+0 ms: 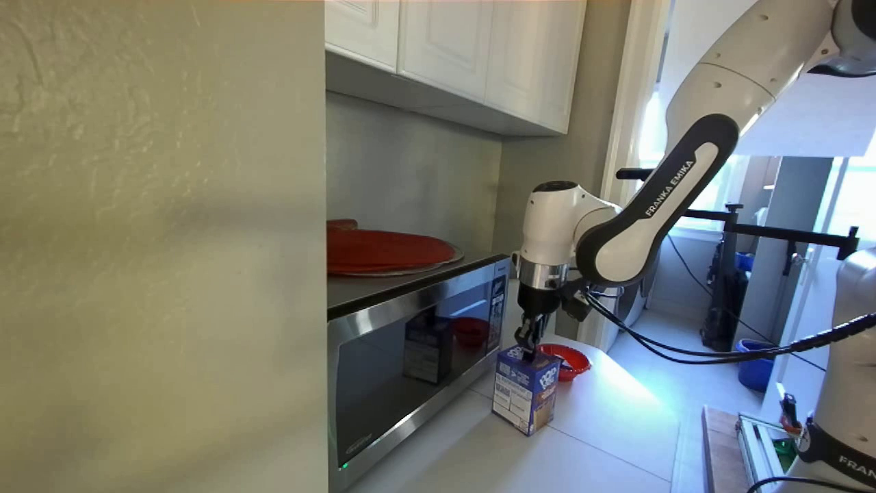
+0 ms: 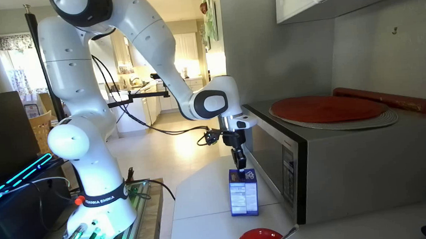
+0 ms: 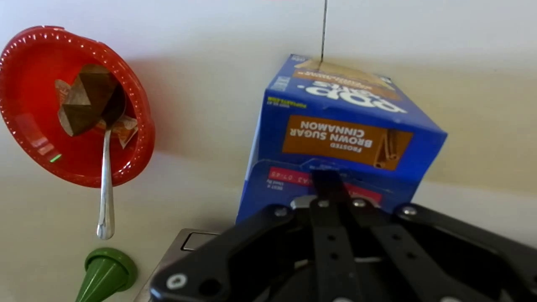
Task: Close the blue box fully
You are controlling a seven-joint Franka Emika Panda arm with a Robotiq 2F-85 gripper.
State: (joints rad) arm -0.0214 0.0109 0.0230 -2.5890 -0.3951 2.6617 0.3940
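Observation:
The blue box [image 1: 523, 394] stands upright on the white counter in both exterior views [image 2: 244, 196]. In the wrist view its top [image 3: 335, 138] shows a brown label panel and a blue flap with a red stripe. The flap lies down across the top, its edge meeting the label panel. I cannot tell whether its tab is tucked in. My gripper [image 3: 329, 182] points straight down with its fingers together and nothing seen between them. In both exterior views the fingertips [image 1: 530, 355] [image 2: 241, 168] are at the box's top, seemingly touching the flap. The fingers hide part of the flap.
A steel microwave [image 1: 383, 383] stands close beside the box, with a red round mat [image 2: 328, 108] on it. A red bowl [image 3: 33, 126] with a spoon [image 3: 106, 197] and wrappers sits near the box. A green cone [image 3: 107, 274] lies by the microwave's corner.

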